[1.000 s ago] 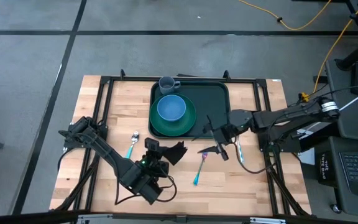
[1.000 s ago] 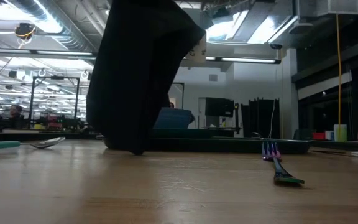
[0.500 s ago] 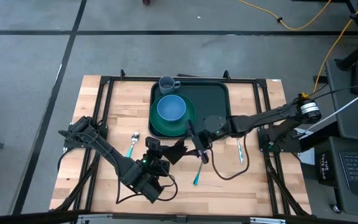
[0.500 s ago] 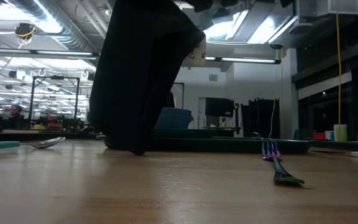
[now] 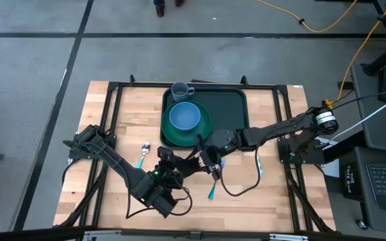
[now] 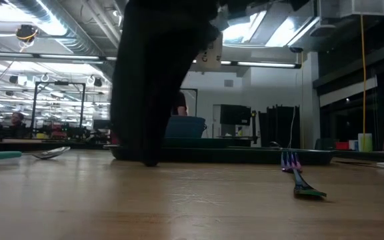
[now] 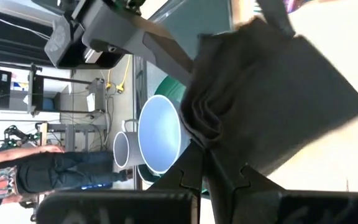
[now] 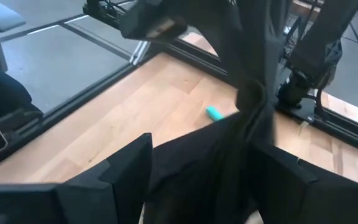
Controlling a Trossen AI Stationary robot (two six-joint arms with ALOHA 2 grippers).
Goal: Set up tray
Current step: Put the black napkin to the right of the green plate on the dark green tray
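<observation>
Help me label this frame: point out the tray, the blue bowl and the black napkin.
tray (image 5: 230, 107): high view, bare floor.
blue bowl (image 5: 185, 116): high view, inside.
black napkin (image 7: 272, 99): left wrist view, hanging cloth.

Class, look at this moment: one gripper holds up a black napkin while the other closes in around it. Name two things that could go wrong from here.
1. The left gripper is shut on the black napkin while the open right gripper straddles it; a mistimed handover could drop or tug the cloth.
2. The fork lies just beside both grippers; the hanging napkin or an arm might sweep it aside.
</observation>
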